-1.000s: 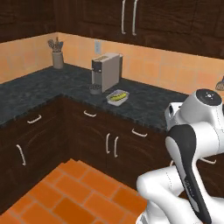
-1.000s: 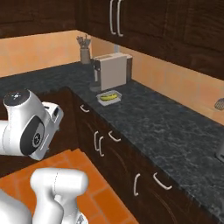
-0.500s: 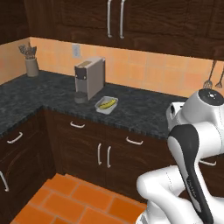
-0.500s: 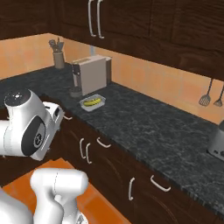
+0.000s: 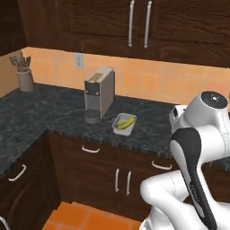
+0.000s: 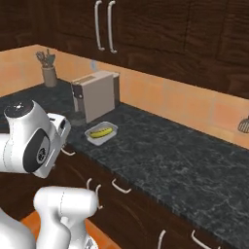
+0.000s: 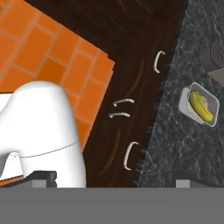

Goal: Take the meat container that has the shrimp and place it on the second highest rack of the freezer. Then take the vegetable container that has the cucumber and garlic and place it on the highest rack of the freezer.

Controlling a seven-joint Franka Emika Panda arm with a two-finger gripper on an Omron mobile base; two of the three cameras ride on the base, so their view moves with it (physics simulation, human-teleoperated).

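A small clear tray (image 5: 124,124) sits on the dark stone counter (image 5: 54,112) just right of a coffee machine. In it lies a banana (image 5: 125,122), long, curved and yellow. The same tray (image 6: 101,133) and banana (image 6: 100,132) appear in the right base view, and the tray (image 7: 199,105) with the banana (image 7: 200,105) at the right of the hand view. I can't make out the garlic. My gripper (image 7: 116,181) is open, well back from the counter, above the cabinet fronts, with nothing between its fingers. The shrimp, its container and the freezer are out of view.
A grey coffee machine (image 5: 99,92) stands beside the tray. A utensil holder (image 5: 25,79) is in the far left corner, where the counter turns toward me. Dark cabinets with white handles (image 5: 121,181) run below the counter. Orange floor tiles (image 7: 48,57) lie in front.
The whole picture has shifted, so the base has driven. The coffee machine and tray now sit nearer and more central. Nothing on the counter has moved by itself.
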